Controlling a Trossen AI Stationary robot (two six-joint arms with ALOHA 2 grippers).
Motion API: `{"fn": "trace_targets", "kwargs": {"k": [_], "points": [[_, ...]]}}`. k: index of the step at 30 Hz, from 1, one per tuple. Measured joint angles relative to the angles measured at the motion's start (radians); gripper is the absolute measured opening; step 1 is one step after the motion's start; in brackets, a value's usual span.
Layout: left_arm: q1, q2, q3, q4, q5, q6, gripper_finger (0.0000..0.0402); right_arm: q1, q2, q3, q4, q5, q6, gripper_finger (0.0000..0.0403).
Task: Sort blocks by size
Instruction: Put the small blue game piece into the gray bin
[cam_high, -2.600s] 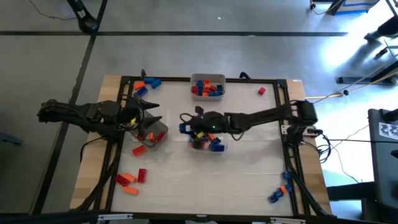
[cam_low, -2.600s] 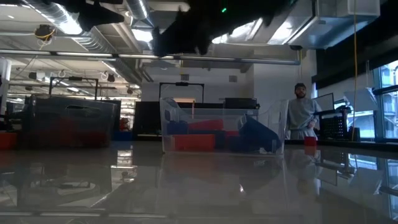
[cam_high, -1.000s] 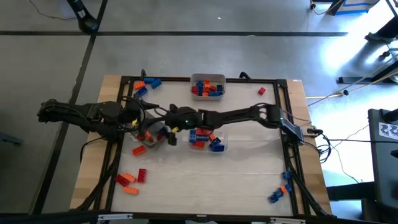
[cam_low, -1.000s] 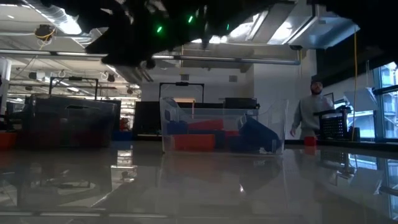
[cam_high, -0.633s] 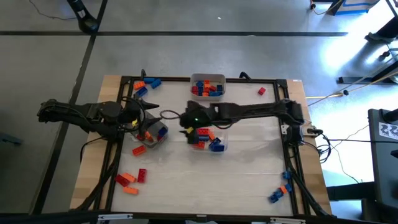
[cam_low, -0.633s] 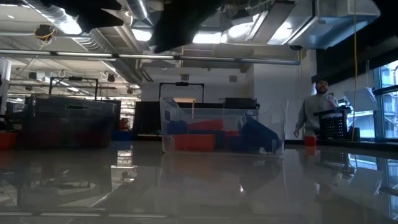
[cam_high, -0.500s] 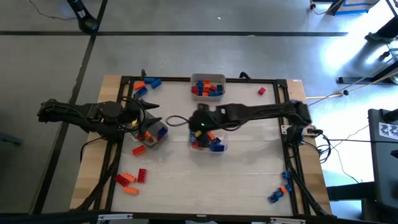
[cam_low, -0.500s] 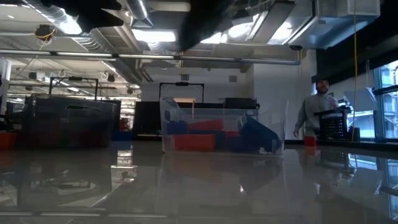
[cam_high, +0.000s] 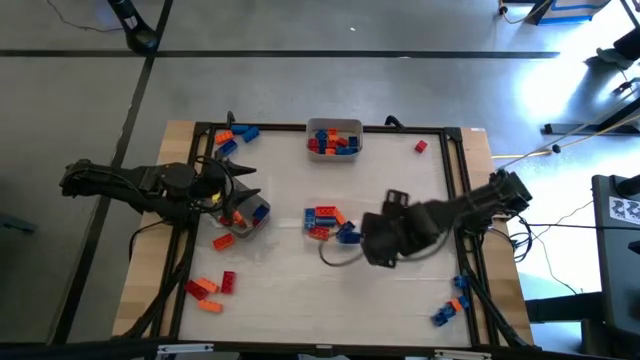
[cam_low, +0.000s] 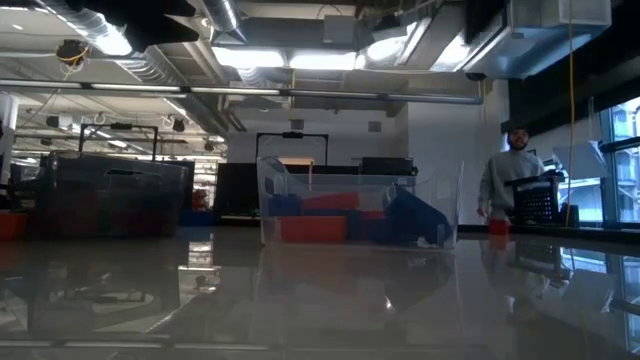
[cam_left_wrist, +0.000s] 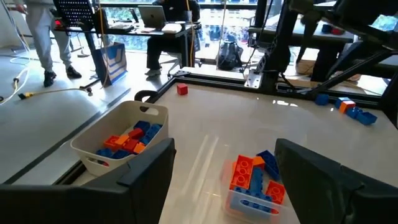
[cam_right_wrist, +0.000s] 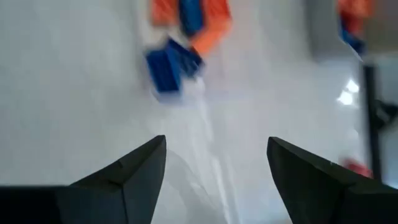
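Near the surface's (cam_high: 400, 300) middle, the right gripper (cam_high: 378, 245) hovers with fingers spread and nothing between them, just beside a clear tray (cam_high: 333, 225) of red, orange and blue blocks (cam_high: 322, 217). By the left edge, the left gripper (cam_high: 228, 192) waits partly open and empty over a second tray (cam_high: 244, 216) of blocks. A third tray (cam_high: 334, 139) of blocks sits at the far edge. Loose blocks lie at the far left corner (cam_high: 234, 135), the near left corner (cam_high: 210, 286), the near right corner (cam_high: 449, 308), and one red block (cam_high: 421, 147) near the far right corner. A person (cam_low: 508, 180) stands in the room beyond.
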Motion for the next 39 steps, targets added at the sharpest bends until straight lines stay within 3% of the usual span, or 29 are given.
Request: {"fn": "trace_targets", "kwargs": {"k": [3,6,11,15,18,22,39], "points": [[0.0,0.0,0.0,0.0,0.0,0.014,0.0265,0.065,-0.005,-0.043,-0.063,0.033,0.123,0.0276],[0.0,0.0,0.0,0.0,0.0,0.014,0.0265,0.119,-0.039,-0.155,-0.035,-0.002,0.222,0.0276],[0.0,0.0,0.0,0.0,0.0,0.014,0.0265,0.196,-0.079,-0.34,0.021,-0.196,0.384,0.0276],[0.0,0.0,0.0,0.0,0.0,0.02,0.0265,0.264,-0.078,-0.415,0.051,-0.416,0.503,0.0276],[0.0,0.0,0.0,0.005,0.0,0.03,0.0265,0.313,-0.07,-0.463,0.129,-0.521,0.582,0.0276],[0.0,0.0,0.0,0.021,0.0,0.054,0.0265,0.367,-0.071,-0.522,0.266,-0.534,0.618,0.0276],[0.0,0.0,0.0,0.025,0.0,0.074,0.0265,0.658,-0.071,-0.631,0.498,-0.54,0.619,0.0275]]}}
